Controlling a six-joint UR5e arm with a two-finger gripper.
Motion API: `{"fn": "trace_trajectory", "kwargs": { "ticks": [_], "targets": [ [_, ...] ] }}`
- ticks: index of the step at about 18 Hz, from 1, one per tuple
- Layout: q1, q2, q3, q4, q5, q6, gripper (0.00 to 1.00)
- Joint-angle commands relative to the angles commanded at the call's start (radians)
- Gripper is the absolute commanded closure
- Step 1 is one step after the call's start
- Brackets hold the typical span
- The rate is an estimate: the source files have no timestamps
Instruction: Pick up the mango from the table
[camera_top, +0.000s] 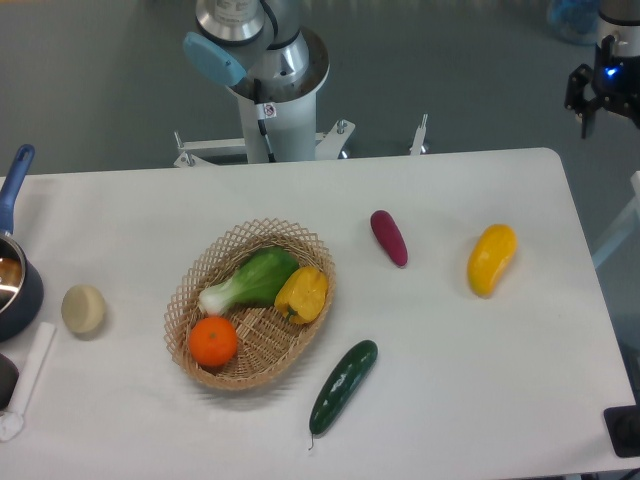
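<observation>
Yellow mango (492, 259) lying alone on the right side of a white tabletop (450, 400)
The robot hand (606, 88) hangs at the top right, beyond the tabletop's edge, well apart from the mango; its fingers are too dark to tell whether spread or closed

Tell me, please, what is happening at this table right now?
Nothing is being handled yet. The end effector hangs off the table's far right corner, holding nothing that can be seen. The mango it is meant to pick up lies untouched on the right side, beside a purple vegetable. A basket with an orange, pepper and greens sits mid-table, a cucumber nearby.
</observation>
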Motion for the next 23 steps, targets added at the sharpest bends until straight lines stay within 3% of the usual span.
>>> {"fn": "trace_trajectory", "kwargs": {
  "ticks": [8, 12, 16, 23],
  "targets": [
    [-0.014, -0.008, -0.020, -0.002, -0.015, -0.044, 0.00],
    [-0.017, -0.003, -0.073, 0.000, -0.021, -0.081, 0.00],
    [-0.057, -0.008, -0.121, 0.003, -0.021, -0.208, 0.00],
    [-0.109, -0.051, -0.210, 0.006, -0.020, -0.352, 0.00]
  ]
}}
